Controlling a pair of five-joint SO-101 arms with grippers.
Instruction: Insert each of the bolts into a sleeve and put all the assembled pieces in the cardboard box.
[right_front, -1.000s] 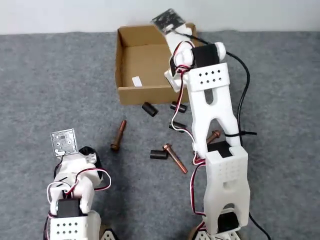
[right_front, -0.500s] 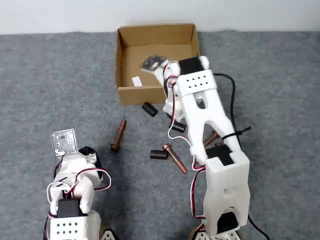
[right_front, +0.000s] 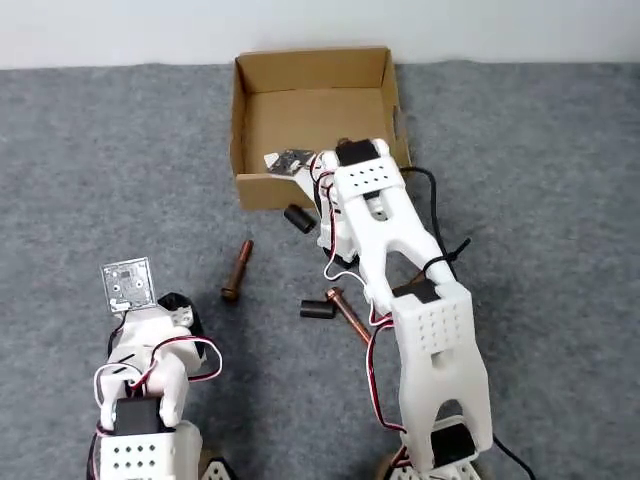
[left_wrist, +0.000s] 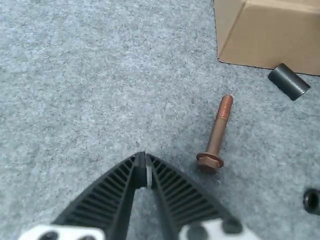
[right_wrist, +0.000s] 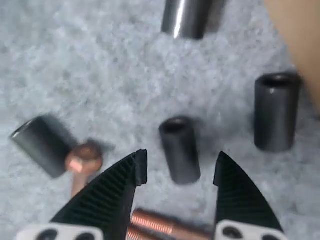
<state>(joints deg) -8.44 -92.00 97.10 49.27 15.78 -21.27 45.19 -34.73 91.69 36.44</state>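
Black sleeve (right_wrist: 179, 147) between spread right claw (right_wrist: 181, 162) tips, copper bolt (right_wrist: 83, 162) beside

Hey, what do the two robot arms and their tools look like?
The left arm and right arm are white plastic shells with grids of small holes, black motors at the joints and red, white and black wires. The left tool and right tool have black ribbed tapering fingers.

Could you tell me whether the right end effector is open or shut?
Open: the right end effector has its fingers well apart, with a black sleeve seen between them.
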